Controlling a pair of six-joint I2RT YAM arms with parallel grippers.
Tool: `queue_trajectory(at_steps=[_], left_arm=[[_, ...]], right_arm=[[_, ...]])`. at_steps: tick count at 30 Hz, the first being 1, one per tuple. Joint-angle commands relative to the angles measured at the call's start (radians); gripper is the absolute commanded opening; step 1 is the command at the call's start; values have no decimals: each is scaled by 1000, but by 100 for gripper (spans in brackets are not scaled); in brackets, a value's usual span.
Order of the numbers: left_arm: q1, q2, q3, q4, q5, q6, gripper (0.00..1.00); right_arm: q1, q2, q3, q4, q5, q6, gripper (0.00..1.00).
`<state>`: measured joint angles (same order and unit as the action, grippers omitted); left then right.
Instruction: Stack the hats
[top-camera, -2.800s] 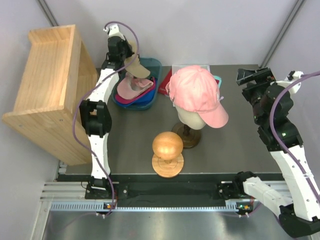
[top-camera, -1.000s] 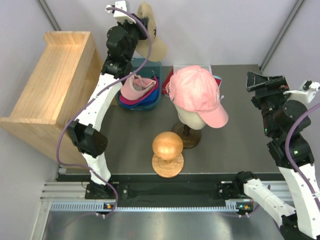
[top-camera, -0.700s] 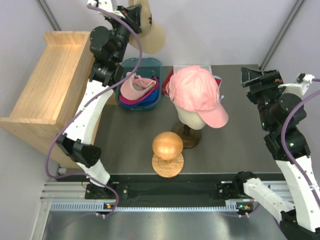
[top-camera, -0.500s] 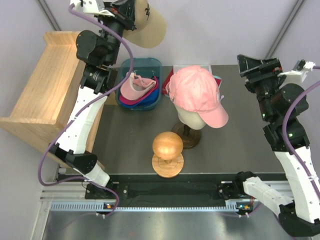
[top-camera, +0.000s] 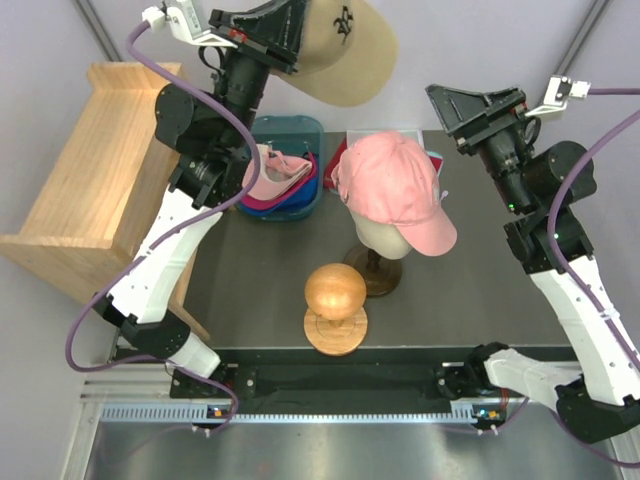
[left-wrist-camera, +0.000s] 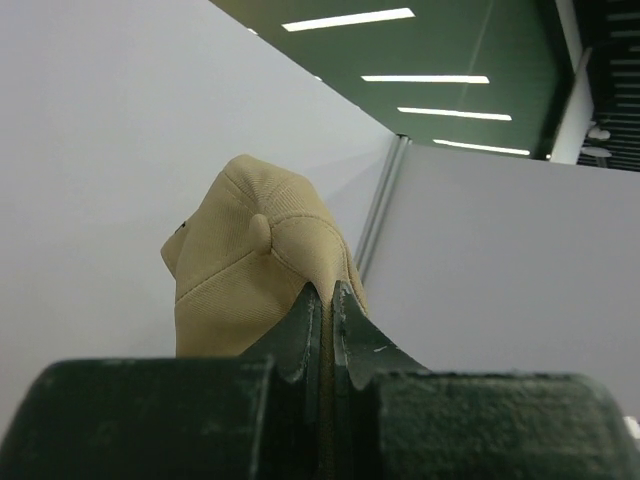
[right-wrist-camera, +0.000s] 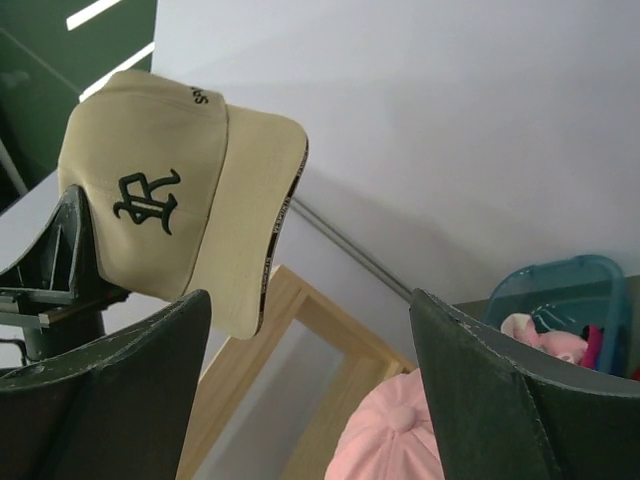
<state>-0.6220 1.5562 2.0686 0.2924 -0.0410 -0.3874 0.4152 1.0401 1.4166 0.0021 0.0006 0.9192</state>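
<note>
Currently: carrying step. Held: tan cap (top-camera: 345, 45), pinched at rear by closed left gripper (left-wrist-camera: 326, 296), high up, far-left of mannequin head (top-camera: 380, 238). On that head: pink cap (top-camera: 395, 185). Right of head: right gripper (right-wrist-camera: 308, 305), wide, empty. Probably next: handing tan cap to right gripper.

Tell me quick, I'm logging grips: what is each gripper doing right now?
Left gripper: shut on the tan cap.
Right gripper: open, holding nothing.
</note>
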Motion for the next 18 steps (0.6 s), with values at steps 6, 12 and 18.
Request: queue_trajectory(at_steps=[6,12,18], left_arm=[[-94,-25,5,79,20,-67,0],[-114,-45,-21,60,6,-79,0],[-140,-42,-22,37,-14,-62,0]], right_arm=[[53,6,1,148,-67,23,81],[56,34,13,183,-97,36,81],[63,74,30,233,-149,52,80]])
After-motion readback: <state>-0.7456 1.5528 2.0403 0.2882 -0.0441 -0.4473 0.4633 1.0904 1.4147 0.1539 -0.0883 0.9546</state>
